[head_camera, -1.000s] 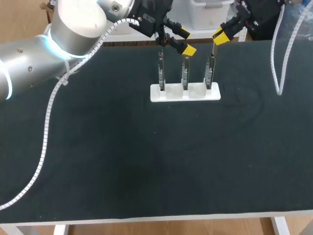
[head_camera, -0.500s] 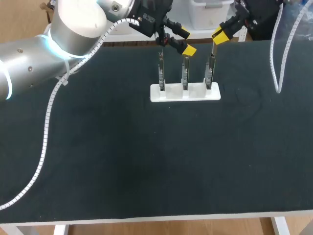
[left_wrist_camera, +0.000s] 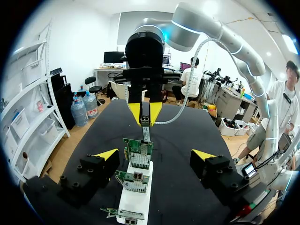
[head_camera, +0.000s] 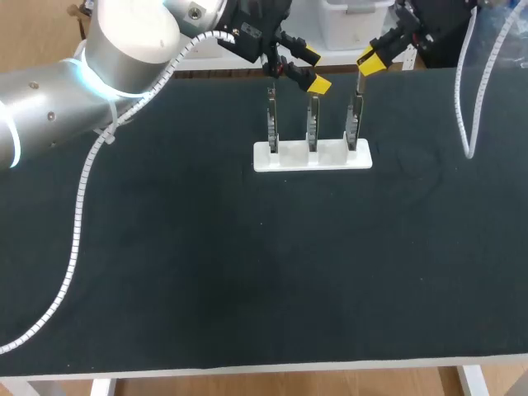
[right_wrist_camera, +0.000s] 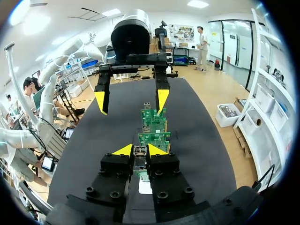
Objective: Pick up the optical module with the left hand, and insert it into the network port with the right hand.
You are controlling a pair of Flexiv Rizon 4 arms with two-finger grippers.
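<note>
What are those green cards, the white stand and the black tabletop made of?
The green cards look like circuit board: glossy green laminate with small metal parts on it. The white stand seems to be matte plastic, perhaps printed: smooth, blocky, no shine. The tabletop looks covered with dark cloth or felt: dull, with faint creases.

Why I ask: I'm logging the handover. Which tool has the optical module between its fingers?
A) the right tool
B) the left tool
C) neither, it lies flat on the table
A: the right tool has both fingers closed on the optical module above the end circuit board. The left tool stands open with nothing gripped.
</note>
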